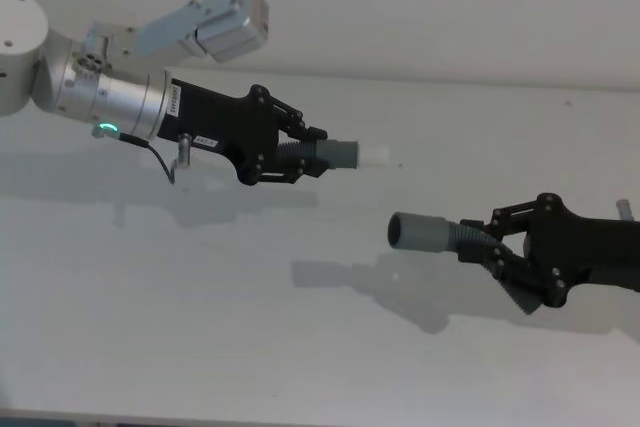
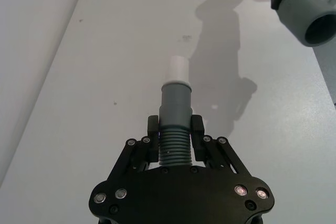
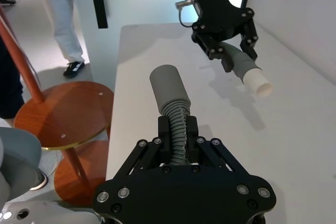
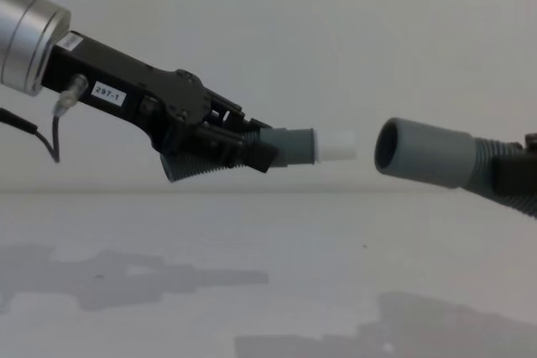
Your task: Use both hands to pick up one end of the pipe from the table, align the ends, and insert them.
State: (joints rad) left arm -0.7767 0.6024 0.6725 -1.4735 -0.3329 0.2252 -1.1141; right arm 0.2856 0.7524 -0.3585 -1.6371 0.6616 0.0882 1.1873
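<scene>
Clamping the ribbed neck of the pipe (image 2: 175,150) just behind its white-tipped cuff (image 1: 350,154), the left gripper (image 1: 300,152) holds that end in the air, pointing toward the robot's right. The right gripper (image 1: 495,247) is likewise closed on the ribs behind the hollow cuff (image 1: 420,232), whose open mouth faces back toward the left. Both ends hang above the table (image 1: 200,347), with a clear gap between tip and mouth. In the chest view they sit at nearly the same height, yet the head view shows the tip farther from the robot than the mouth, so the two axes are not in line. The step in hand looks like alignment: best to remove that fore-and-aft offset, level the slight tilts, and only then close the gap slowly along one shared line. Pushing early would likely jam the tip on the cuff's rim or bend the flexible ribs.
</scene>
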